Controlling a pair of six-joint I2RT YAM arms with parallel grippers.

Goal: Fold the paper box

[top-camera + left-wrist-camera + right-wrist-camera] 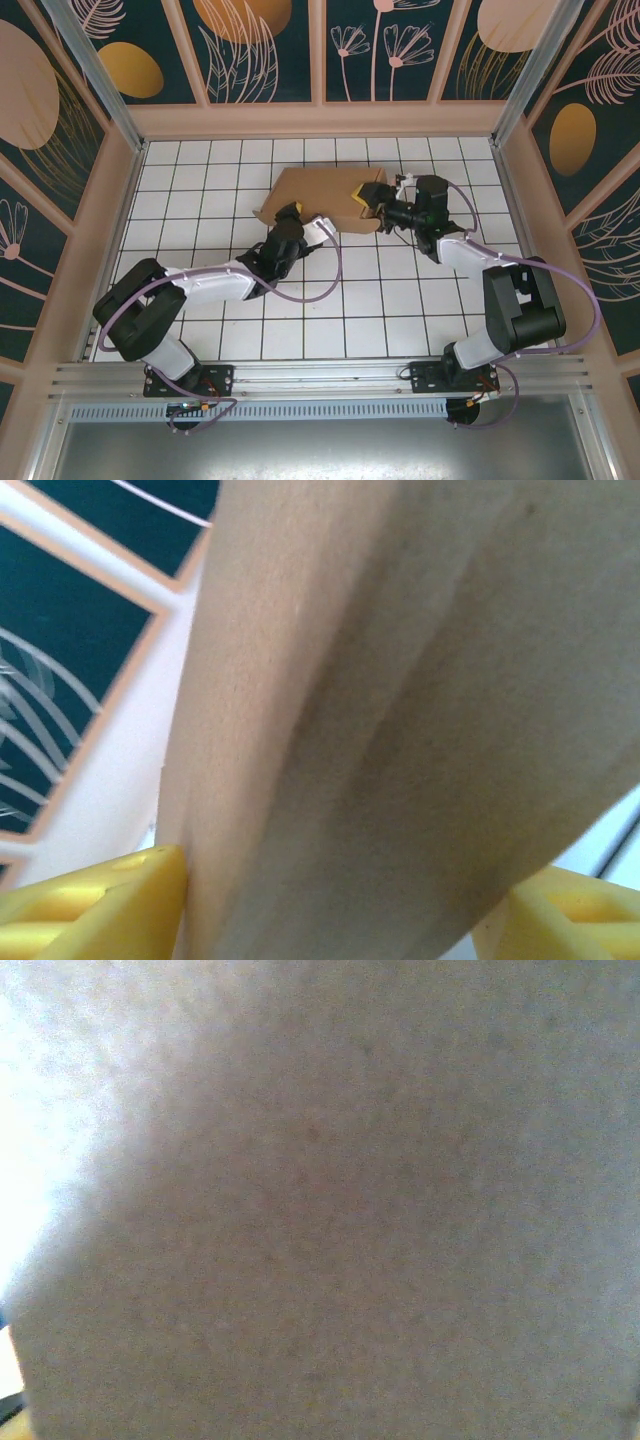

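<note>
The paper box point(315, 190) lies as a brown cardboard shape on the white tiled floor, toward the back middle. My left gripper point(288, 213) is at its near left edge. In the left wrist view the cardboard point(400, 700) runs close in front of the camera, between the two yellow fingers point(100, 905), which stand wide apart on either side of it. My right gripper point(365, 203) is at the box's right end, its yellow fingers over the cardboard edge. The right wrist view is blurred brown cardboard point(330, 1220) pressed close, and the fingers are hidden there.
A white tiled floor point(330, 300) is enclosed by patterned walls with a tan ledge point(320, 120) at the back. Both arms reach in from the near rail point(320, 375). Purple cables loop beside each arm.
</note>
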